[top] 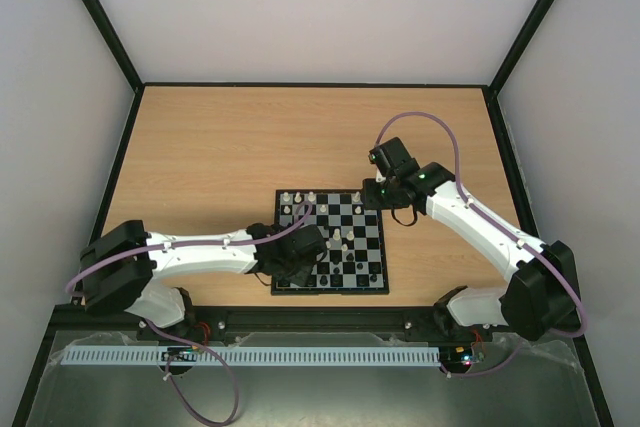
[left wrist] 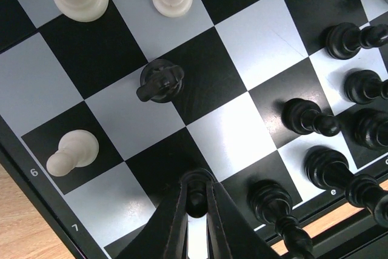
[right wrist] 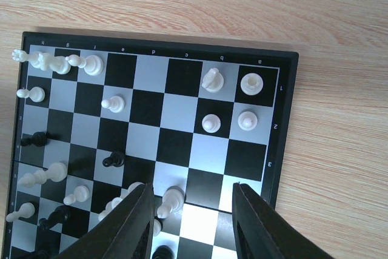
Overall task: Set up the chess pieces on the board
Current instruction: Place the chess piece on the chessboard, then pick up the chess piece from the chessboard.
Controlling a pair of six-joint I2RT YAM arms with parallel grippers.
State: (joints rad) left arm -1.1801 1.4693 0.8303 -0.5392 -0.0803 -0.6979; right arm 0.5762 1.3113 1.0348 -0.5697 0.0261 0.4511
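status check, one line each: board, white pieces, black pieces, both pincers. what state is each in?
board: flat on the table, setup unfinished.
white pieces: some in the corner rows, others scattered mid-board.
black pieces: standing, mostly grouped along one edge, a few stray.
left pincer: shut on a small black piece, low over the board.
right pincer: open, empty, above the board.

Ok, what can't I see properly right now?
- Top view: the left arm covers the board's near-left corner; pieces are too small to identify.
- Left wrist: whether the left gripper pinches a piece; its fingers hide it.
- Right wrist: the right gripper and frame edge cut off lower rows.
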